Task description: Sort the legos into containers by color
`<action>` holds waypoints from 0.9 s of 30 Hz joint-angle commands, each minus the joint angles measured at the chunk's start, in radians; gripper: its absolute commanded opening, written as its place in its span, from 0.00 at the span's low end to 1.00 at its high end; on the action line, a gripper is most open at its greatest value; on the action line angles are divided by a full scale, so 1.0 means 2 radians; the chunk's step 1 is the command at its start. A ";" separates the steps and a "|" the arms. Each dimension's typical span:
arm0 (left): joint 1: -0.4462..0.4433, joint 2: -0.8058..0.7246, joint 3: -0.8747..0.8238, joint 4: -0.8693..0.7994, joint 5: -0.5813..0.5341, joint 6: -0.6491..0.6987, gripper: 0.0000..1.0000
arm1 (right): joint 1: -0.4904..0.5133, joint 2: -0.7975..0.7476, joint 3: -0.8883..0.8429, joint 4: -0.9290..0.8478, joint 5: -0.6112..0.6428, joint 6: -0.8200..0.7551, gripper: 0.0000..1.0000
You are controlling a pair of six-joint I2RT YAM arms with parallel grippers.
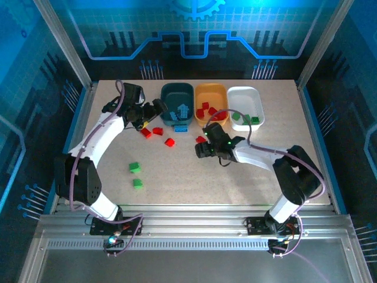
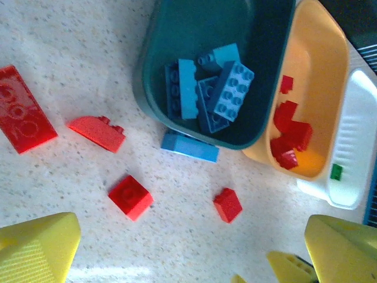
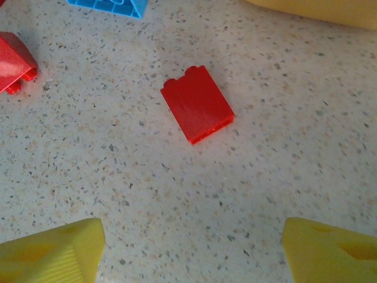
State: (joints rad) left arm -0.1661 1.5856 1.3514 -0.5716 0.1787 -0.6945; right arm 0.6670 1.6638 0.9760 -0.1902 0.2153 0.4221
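Speckled table [image 1: 247,177] inside blue-lit enclosure. Three tubs line far edge, one per colour: teal tub [image 1: 177,86] holds blue, yellow-orange tub [image 1: 211,86] red, white tub [image 1: 244,90] green. Left fingers [image 2: 35,253] spread wide, empty, above loose red bricks [image 2: 130,196] near teal tub. Right fingers [image 3: 47,253] parted, empty, poised over lone red brick [image 3: 197,104], likely next pick. Two green bricks [image 1: 135,167] lie nearer left arm, unsorted.

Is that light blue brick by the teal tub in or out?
Out. The light blue plastic brick lies on the speckled tabletop, beside the outer wall of the dark teal plastic tub.
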 commanded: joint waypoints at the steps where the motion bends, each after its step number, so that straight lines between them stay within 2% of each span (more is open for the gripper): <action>1: 0.008 0.002 0.041 -0.016 0.040 -0.004 0.99 | 0.006 0.033 0.038 -0.042 -0.006 -0.022 0.82; 4: 0.011 -0.007 0.027 -0.007 0.040 -0.006 0.99 | 0.006 0.061 0.074 -0.063 0.006 -0.033 0.82; 6: 0.012 -0.015 0.001 0.025 0.070 -0.019 0.99 | 0.005 0.087 0.103 -0.084 0.017 -0.045 0.82; 9: 0.013 -0.024 -0.004 0.015 0.115 -0.043 0.99 | 0.003 0.132 0.152 -0.121 0.043 -0.060 0.82; 12: 0.012 -0.092 -0.100 0.127 0.161 -0.117 0.99 | -0.008 0.161 0.179 -0.132 0.053 -0.059 0.81; 15: 0.009 -0.180 -0.216 0.218 0.166 -0.165 0.99 | -0.026 0.195 0.217 -0.154 0.053 -0.063 0.78; 18: 0.007 -0.263 -0.316 0.251 0.162 -0.174 0.99 | -0.038 0.210 0.232 -0.160 0.049 -0.071 0.72; 22: 0.007 -0.358 -0.401 0.239 0.149 -0.173 0.99 | -0.051 0.214 0.236 -0.142 0.017 -0.088 0.62; 24: 0.007 -0.393 -0.419 0.219 0.140 -0.169 0.99 | -0.054 0.221 0.245 -0.142 0.001 -0.090 0.49; 27: 0.007 -0.426 -0.417 0.178 0.123 -0.152 0.99 | -0.055 0.227 0.252 -0.147 -0.011 -0.084 0.37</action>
State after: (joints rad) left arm -0.1524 0.7788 0.5171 -0.1829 0.4534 -1.0145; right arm 0.5640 2.0876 1.4525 -0.4561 0.2291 0.2546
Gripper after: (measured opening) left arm 0.990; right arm 0.392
